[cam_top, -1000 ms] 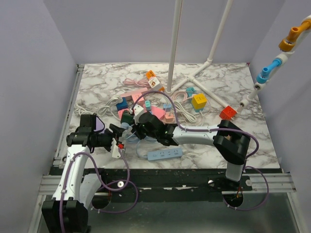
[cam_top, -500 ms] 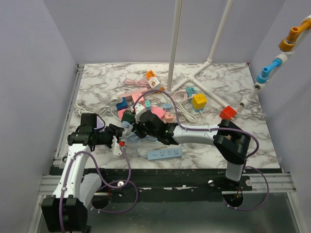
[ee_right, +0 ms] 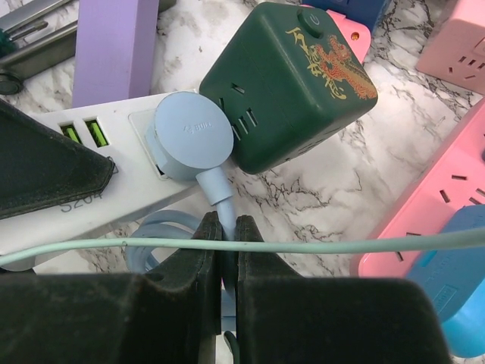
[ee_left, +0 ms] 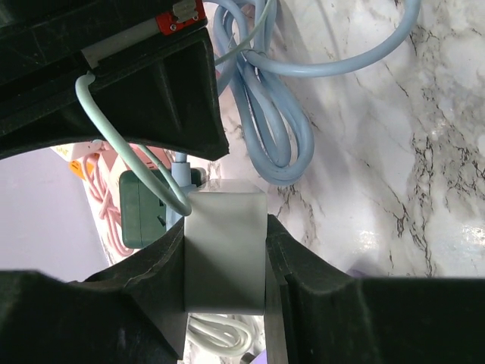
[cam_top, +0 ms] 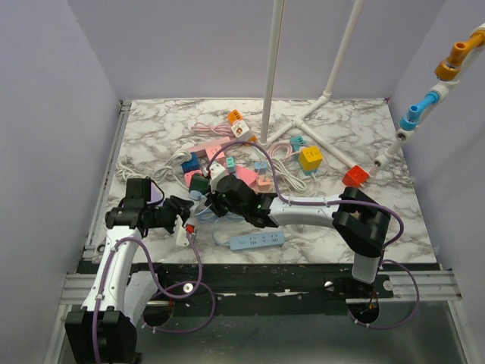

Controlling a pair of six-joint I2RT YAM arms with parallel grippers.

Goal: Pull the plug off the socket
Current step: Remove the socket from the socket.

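A round light-blue plug (ee_right: 189, 136) sits in a white socket strip (ee_right: 91, 197). My right gripper (ee_right: 225, 227) is shut on the plug's light-blue cable (ee_right: 222, 199) just below the plug. My left gripper (ee_left: 225, 244) is shut on the end of the white socket strip (ee_left: 225, 250), its fingers (ee_left: 295, 265) on both sides. In the top view both grippers meet at the table's front left, the left gripper (cam_top: 180, 225) beside the right gripper (cam_top: 208, 205). The coiled blue cable (ee_left: 265, 129) lies on the marble.
A dark green cube socket (ee_right: 288, 83) touches the plug. Pink strips (ee_right: 447, 174) lie to its right. A thin pale-green cable (ee_right: 341, 243) crosses my right fingers. A blue strip (cam_top: 258, 241), yellow cube (cam_top: 310, 158), red cube (cam_top: 355, 177) and white pipe frame (cam_top: 269, 76) stand farther off.
The left arm has shifted very slightly. The left gripper has just closed on the strip, the right gripper keeps its hold and the plug stays in the strip.
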